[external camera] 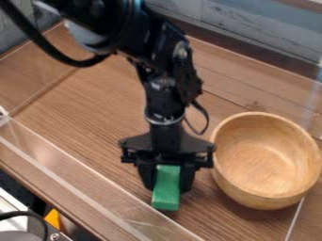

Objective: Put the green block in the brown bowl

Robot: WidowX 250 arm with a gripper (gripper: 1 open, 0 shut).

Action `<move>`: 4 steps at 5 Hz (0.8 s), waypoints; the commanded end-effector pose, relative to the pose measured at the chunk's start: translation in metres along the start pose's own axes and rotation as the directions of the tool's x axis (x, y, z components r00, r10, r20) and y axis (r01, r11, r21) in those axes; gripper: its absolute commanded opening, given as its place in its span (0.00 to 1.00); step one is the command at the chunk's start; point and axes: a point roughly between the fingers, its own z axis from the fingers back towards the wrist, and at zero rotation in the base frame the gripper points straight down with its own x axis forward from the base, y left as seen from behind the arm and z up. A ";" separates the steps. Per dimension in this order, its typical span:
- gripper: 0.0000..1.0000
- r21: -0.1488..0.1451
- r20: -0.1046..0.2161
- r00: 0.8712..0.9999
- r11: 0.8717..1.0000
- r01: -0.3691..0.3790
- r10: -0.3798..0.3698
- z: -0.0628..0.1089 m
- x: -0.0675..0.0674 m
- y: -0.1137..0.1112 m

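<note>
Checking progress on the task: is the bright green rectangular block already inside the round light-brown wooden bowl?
No, the bright green rectangular block is held just above the wooden table between the gripper's fingers, left of the round light-brown wooden bowl, which looks empty.
</note>
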 end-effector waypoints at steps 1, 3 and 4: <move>0.00 -0.036 0.035 0.999 0.999 0.001 0.001 0.023 0.005 -0.003; 0.00 -0.030 0.020 1.000 0.999 0.013 -0.012 0.027 0.004 -0.001; 0.00 -0.027 0.018 1.000 0.999 0.017 -0.017 0.027 0.006 0.000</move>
